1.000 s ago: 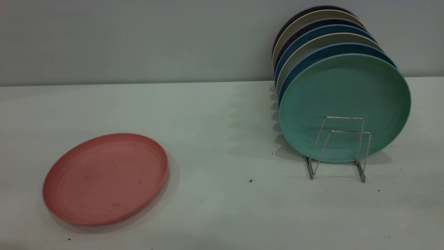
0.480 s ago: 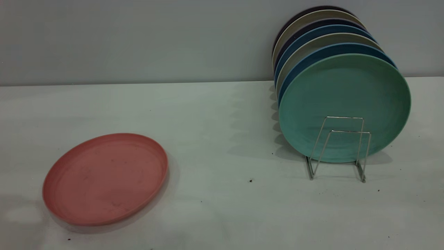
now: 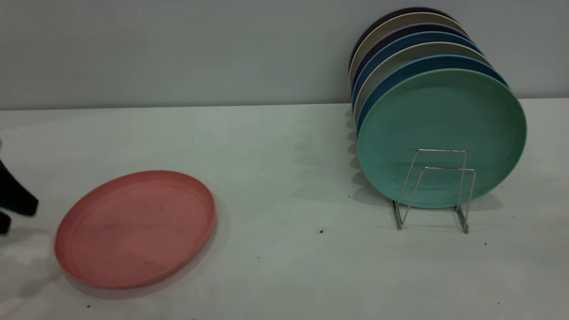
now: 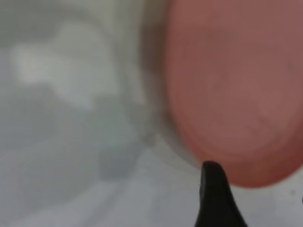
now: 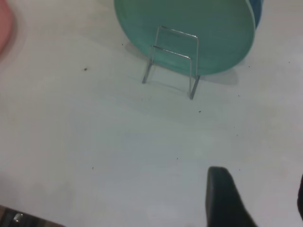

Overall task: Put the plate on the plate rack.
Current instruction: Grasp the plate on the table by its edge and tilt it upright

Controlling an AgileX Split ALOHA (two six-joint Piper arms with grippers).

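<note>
- The round, shallow, salmon-pink matte plate point(image 3: 135, 229) lies flat on the pale grey-white table point(image 3: 275, 160), well apart from the thin silver wire plate rack point(image 3: 433, 189), out to the rack's left in the exterior view.
- The plate's inside bears faint scuffs and a few dark marks; it casts a soft shadow on the side nearer the rack.
- The rack stands near the table's far edge, its two front squared loops bare.
- Just behind those loops, a teal-green round plate point(image 3: 440, 129) stands upright on edge in the rack, and behind it a row of blue, beige and dark plates point(image 3: 400, 49) runs back toward the wall.
- A plain grey wall point(image 3: 178, 49) rises straight from the table's far edge.
- Small dark specks point(image 3: 321, 231) dot the tabletop between the pink plate and the rack, and more lie in front of the rack.
- The left gripper point(image 3: 13, 202) shows as black fingers on the side of the pink plate away from the rack, near the plate's rim but not touching it; its fingers look parted, with nothing between them.
- The right gripper point(image 5: 255, 198) hangs above bare table in front of the rack; its dark fingers stand spread apart and hold nothing.
</note>
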